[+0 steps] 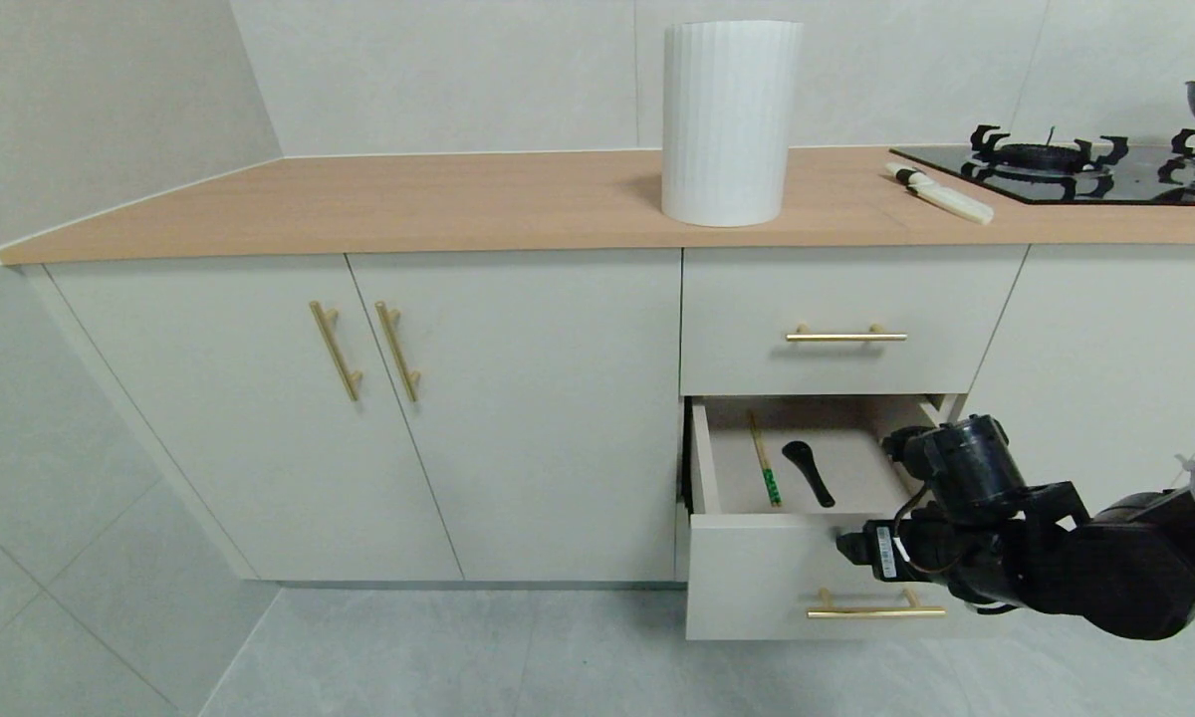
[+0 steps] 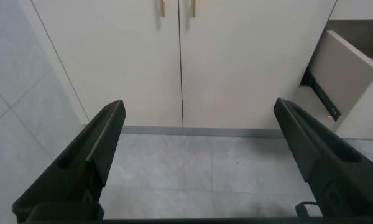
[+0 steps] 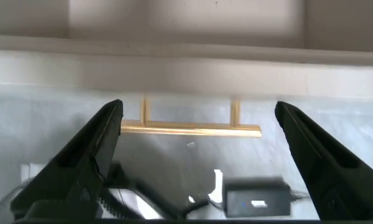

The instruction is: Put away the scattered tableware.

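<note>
The lower drawer [image 1: 709,460] stands pulled out. Inside it lie a pair of wooden chopsticks [image 1: 765,460] and a black spoon [image 1: 808,472], side by side. My right gripper [image 1: 853,547] hovers just in front of the drawer's front panel, above its gold handle [image 1: 876,609]. It is open and empty [image 3: 199,109], with the handle [image 3: 193,129] seen between its spread fingers, apart from both. My left gripper [image 2: 199,107] is open and empty, low over the floor before the double cabinet doors [image 2: 180,56]. A pale knife-like utensil [image 1: 939,192] rests on the counter beside the stove.
A tall white ribbed cylinder [image 1: 727,121] stands on the wooden counter [image 1: 408,204]. A gas hob [image 1: 1075,167] sits at the right end. The upper drawer [image 1: 844,319] is closed. The open drawer's side [image 2: 345,59] juts out over the tiled floor.
</note>
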